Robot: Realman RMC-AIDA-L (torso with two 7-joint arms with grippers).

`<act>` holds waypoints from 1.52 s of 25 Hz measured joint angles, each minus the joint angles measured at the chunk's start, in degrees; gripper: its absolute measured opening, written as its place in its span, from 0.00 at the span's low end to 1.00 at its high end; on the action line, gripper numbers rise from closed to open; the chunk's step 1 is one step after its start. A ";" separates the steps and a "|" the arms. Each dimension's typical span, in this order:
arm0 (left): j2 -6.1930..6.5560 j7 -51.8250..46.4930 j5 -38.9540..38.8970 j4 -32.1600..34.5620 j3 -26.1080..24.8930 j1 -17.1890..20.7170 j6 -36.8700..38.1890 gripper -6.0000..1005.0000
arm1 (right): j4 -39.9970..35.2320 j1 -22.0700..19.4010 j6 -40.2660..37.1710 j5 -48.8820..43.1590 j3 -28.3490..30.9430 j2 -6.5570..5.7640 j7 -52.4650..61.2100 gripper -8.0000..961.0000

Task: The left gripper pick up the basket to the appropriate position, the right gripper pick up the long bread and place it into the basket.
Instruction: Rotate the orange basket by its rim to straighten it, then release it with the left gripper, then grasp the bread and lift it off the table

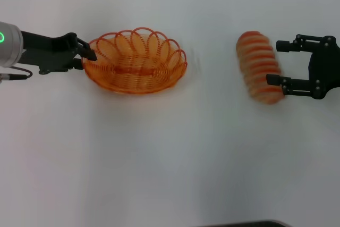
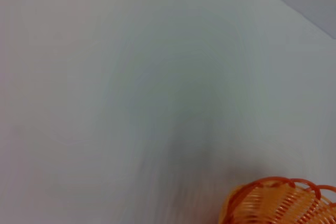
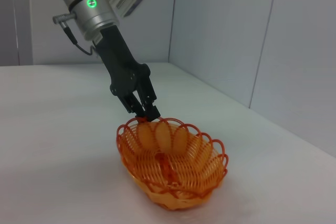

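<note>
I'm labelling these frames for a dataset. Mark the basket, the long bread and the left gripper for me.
basket (image 1: 159,81): head view, on its near wire wall.
long bread (image 1: 257,62): head view, on a middle ridge of the loaf.
left gripper (image 3: 145,110): right wrist view, between the fingertips at the basket's rim.

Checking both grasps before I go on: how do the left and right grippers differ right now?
The left gripper is shut on the basket rim; the right gripper stands open beside the long bread. The left grips a thin wire edge, the right holds nothing. Both are black two-fingered claws.
</note>
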 joint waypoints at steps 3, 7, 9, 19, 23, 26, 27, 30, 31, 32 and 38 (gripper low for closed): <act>0.07 -0.01 -0.33 0.07 0.09 0.31 0.41 0.30 | -0.01 0.00 0.03 0.00 -0.04 0.00 0.00 0.78; 0.36 0.02 -0.54 0.67 -0.16 0.81 1.35 0.45 | -0.04 -0.04 0.03 0.00 -0.04 -0.07 -0.02 0.78; 0.47 0.04 -0.55 1.22 -0.22 1.03 1.64 0.52 | -0.06 -0.09 0.03 0.00 -0.04 -0.08 -0.06 0.78; 1.03 9.80 -8.26 11.86 -3.46 4.49 2.63 0.58 | -0.07 -0.48 -1.04 0.64 2.59 0.41 0.83 0.78; 2.05 22.71 -14.13 11.50 -7.80 4.45 1.57 0.58 | 0.80 -0.42 -1.42 2.20 4.01 0.51 2.32 0.78; 3.38 34.71 -18.60 9.66 -9.82 4.42 1.85 0.58 | 1.45 -0.35 -1.53 3.43 4.24 0.52 5.00 0.78; 3.69 38.37 -20.40 9.24 -9.96 4.67 2.31 0.58 | 1.53 -0.26 -1.56 3.56 4.26 0.53 6.20 0.78; 4.58 51.84 -27.37 7.52 -10.11 5.65 5.91 0.58 | 1.71 0.18 -1.55 3.64 4.32 0.53 9.48 0.78; 4.71 53.34 -27.90 7.37 -10.14 5.70 6.61 0.58 | 1.75 0.30 -1.51 3.65 4.35 0.53 10.30 0.78; 5.03 57.28 -29.28 6.87 -10.13 5.79 8.76 0.58 | 1.80 0.45 -1.47 3.69 4.38 0.53 11.40 0.78; 5.59 73.89 -28.85 6.50 -10.37 7.15 17.42 0.57 | 1.92 0.13 -1.99 5.94 4.54 0.54 15.67 0.78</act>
